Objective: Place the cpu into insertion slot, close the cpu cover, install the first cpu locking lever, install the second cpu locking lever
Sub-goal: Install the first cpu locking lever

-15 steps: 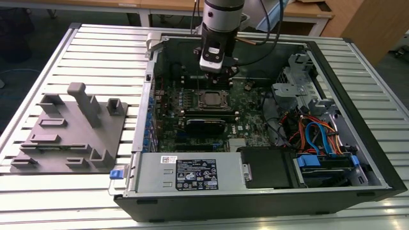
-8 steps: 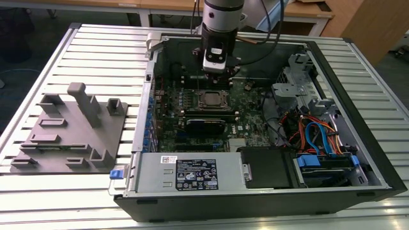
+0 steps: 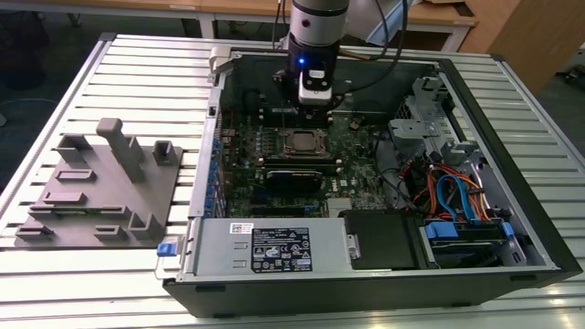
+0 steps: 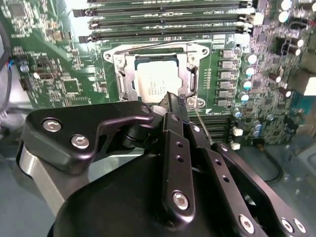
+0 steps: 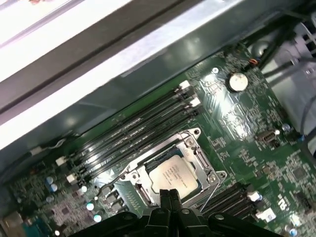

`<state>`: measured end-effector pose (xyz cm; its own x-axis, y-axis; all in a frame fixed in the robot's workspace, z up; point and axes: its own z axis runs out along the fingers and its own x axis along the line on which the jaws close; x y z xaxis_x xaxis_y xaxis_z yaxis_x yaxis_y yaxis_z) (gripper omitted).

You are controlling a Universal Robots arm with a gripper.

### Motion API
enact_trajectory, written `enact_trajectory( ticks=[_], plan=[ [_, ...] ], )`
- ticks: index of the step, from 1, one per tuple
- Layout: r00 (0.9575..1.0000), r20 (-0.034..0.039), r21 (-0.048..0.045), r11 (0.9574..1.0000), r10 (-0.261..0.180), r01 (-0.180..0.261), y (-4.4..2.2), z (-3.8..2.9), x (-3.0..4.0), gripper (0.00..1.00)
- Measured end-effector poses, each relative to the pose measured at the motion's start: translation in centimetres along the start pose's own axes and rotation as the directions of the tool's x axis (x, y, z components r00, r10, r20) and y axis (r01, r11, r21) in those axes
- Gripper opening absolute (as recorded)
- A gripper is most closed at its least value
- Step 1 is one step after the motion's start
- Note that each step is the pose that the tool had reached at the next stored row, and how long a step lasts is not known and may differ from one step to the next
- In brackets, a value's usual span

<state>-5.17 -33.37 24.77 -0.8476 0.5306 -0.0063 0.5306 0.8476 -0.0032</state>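
Observation:
The cpu [image 4: 155, 83] lies flat in the insertion slot [image 4: 114, 58] on the green motherboard, silver top up. The cpu cover [image 4: 189, 69] lies down around it as a silver frame. My gripper [image 4: 172, 98] hovers just over the socket's edge, fingers pressed together and shut, with nothing visible between them. A thin wire locking lever [image 4: 203, 127] runs out from the socket corner beside the fingertips. The first wrist view shows the cpu [image 5: 173, 178], the cover [image 5: 201, 160] and the gripper [image 5: 166, 193]. In the exterior view the gripper [image 3: 314, 101] hangs just beyond the socket [image 3: 303, 142].
Long black memory slots [image 4: 168, 22] run beside the socket. The open case's wall [image 3: 219, 116] stands close on the exterior view's left. A drive cage with coloured cables [image 3: 457, 199] fills the right. A grey fixture block [image 3: 101, 185] lies on the slatted table.

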Motion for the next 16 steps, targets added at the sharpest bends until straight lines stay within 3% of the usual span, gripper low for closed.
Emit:
enact_trajectory(
  ticks=[6,9,12,16],
  plan=[
    [0.998,0.0002,-0.0005,0.998,-0.063,0.063,-0.01,0.01,0.01,0.1],
    [0.9945,0.0004,-0.0008,0.9945,-0.104,0.104,-0.01,0.02,0.01,0.1],
    [0.9886,0.0006,-0.001,0.9886,-0.151,0.151,-0.01,0.03,0.01,0.1],
    [0.9768,0.0008,-0.0013,0.9768,-0.214,0.214,-0.01,0.05,0.01,0.1]
  ],
)
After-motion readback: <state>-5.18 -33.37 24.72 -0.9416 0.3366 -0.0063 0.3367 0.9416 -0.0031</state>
